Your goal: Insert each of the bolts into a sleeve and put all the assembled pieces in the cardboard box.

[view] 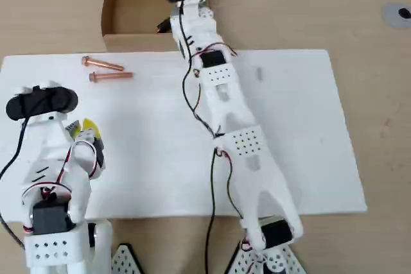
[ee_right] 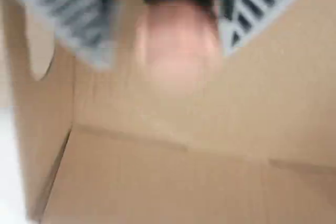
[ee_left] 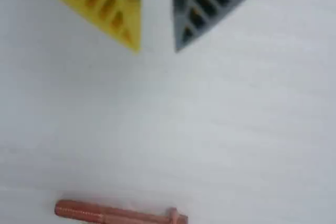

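Bolt [ee_left: 121, 214] cut off by edge of left wrist view. Pinkish thing [ee_right: 177, 43] over box [ee_right: 173, 177] blurred, kind not to be told. In high view, box cut off at top edge.
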You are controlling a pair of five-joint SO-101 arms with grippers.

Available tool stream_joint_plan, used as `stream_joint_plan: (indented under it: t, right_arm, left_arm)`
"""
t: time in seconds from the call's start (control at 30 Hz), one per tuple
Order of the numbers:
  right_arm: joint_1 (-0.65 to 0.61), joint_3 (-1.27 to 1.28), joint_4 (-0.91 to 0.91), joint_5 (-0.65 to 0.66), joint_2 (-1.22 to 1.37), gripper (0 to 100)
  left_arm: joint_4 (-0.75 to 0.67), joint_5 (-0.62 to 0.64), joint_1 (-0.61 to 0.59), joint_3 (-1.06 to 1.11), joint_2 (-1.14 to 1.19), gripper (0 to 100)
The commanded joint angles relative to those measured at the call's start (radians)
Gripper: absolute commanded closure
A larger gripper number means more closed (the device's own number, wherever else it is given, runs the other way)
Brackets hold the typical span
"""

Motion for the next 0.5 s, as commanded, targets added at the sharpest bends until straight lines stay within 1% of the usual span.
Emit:
stream_joint_plan:
  t: [0.0, 0.17, 0.27, 0.37, 0.47]
  right_arm:
    - [0.021, -0.097, 0.051, 0.008, -0.028, 70.1]
    - [0.019, -0.208, 0.173, 0.005, -0.031, 68.0]
    - [0.018, -0.206, 0.232, 0.005, -0.076, 68.4]
    - [0.019, -0.206, 0.367, 0.0, -0.203, 68.4]
    - [0.022, -0.206, 0.549, -0.055, -0.357, 68.4]
  left_arm:
    - [-0.014, 0.003, -0.008, -0.028, 0.001, 94]
    - [-0.014, 0.003, -0.008, -0.029, 0.001, 94]
    - [-0.015, 0.003, -0.008, -0.029, 0.001, 94]
    - [-0.015, 0.003, -0.009, -0.038, 0.001, 94]
    - [-0.014, 0.003, -0.014, -0.064, 0.001, 94]
